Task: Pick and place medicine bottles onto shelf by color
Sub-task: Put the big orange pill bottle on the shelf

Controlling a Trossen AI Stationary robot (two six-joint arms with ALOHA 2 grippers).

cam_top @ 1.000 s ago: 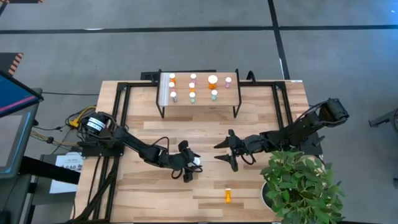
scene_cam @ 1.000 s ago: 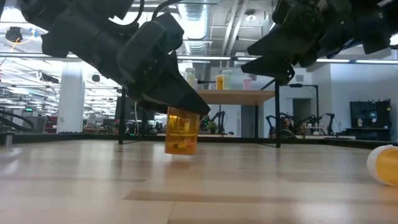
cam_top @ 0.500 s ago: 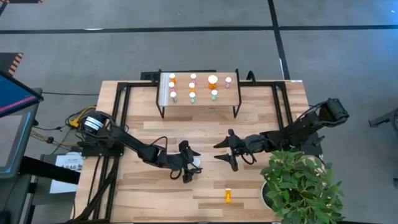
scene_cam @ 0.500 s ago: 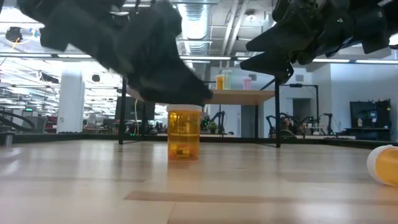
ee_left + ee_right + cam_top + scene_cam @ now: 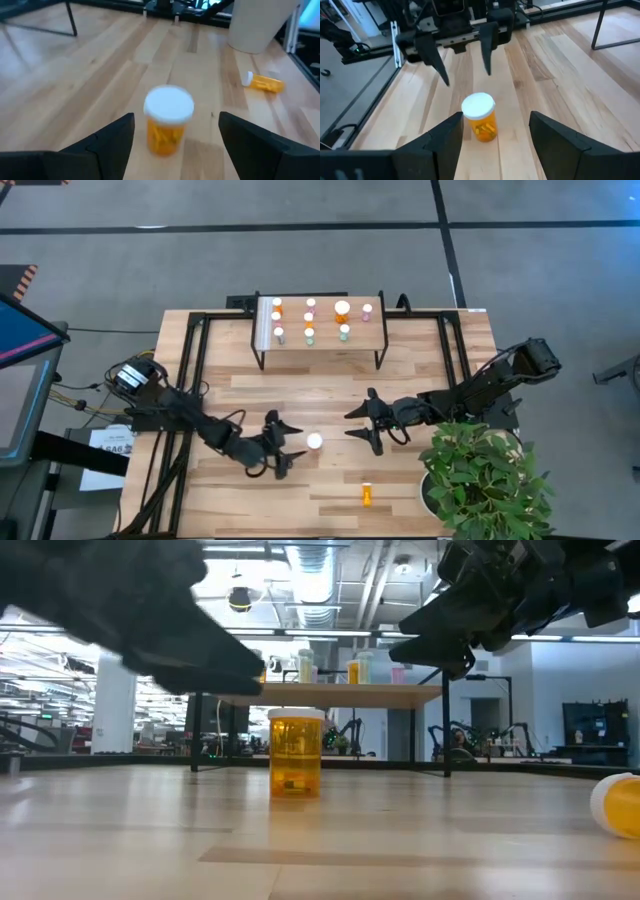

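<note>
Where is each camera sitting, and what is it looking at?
High view: above the table, looking straight down; shows both dark arms, the open left gripper, the open right gripper, and the small wooden shelf.
Low view: at tabletop height, looking level across; arms hang in from above.
Left wrist view: on the left arm, looking past its own fingers.
Right wrist view: on the right arm, facing the left gripper.
All four share the upright orange white-capped medicine bottle.

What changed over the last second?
The left gripper let go of the orange bottle, leaving it upright on the table, and backed away. Unchanged: right gripper open nearby, the lying bottle, the bottles on the shelf.
</note>
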